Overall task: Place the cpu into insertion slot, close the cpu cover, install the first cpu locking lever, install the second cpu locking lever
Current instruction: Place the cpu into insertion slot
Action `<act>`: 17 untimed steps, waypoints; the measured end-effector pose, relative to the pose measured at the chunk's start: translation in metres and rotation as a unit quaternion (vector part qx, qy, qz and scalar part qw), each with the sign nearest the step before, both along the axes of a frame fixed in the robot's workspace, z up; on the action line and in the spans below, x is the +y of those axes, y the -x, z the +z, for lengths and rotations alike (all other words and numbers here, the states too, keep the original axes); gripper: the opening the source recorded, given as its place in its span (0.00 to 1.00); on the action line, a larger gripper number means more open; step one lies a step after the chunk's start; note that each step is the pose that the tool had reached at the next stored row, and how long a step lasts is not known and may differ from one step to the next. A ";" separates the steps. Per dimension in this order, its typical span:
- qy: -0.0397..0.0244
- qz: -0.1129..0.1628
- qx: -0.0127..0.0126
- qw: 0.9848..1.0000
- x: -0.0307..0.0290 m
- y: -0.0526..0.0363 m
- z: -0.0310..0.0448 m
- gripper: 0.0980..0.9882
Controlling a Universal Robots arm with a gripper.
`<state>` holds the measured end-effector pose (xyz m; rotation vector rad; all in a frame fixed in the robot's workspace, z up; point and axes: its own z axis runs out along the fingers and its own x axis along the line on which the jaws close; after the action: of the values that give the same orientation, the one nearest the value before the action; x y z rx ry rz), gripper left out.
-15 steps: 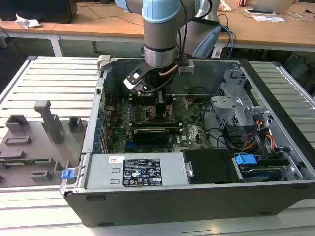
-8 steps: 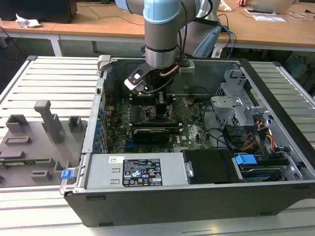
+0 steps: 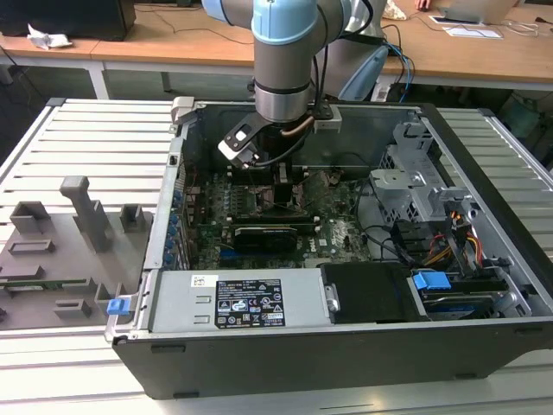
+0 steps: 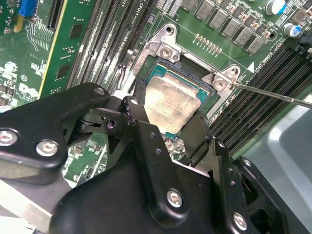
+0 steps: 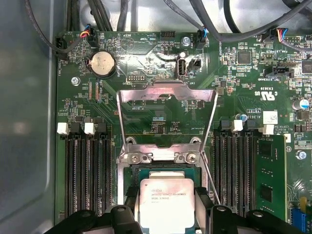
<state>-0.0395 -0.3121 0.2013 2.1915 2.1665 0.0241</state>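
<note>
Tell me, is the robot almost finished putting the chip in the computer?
Not yet. Nothing looks finished. The gripper grips the cpu right at the slot; I can't tell if it sits fully down. The cover is flipped back and open, so closing it is left. A lever pokes out loose beside the slot, so locking the levers is left too.

The black metal claw [image 4: 169, 116] grips the cpu [image 4: 170, 100], a small square chip with a dull silver top, by two opposite edges. It holds the chip right at the black-framed square insertion slot [image 4: 165, 66]. A silver screwed bracket [image 4: 168, 48] borders the socket on the green circuit board [image 4: 29, 58], long black memory slots [image 4: 253, 97] run on either side, and a thin steel lever rod [image 4: 273, 95] slants past one corner.
</note>
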 end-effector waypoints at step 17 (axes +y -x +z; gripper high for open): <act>0.000 0.000 0.000 1.000 0.0001 0.0000 0.0088 0.42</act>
<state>-0.0395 -0.3120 0.2101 2.1920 2.1669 0.0232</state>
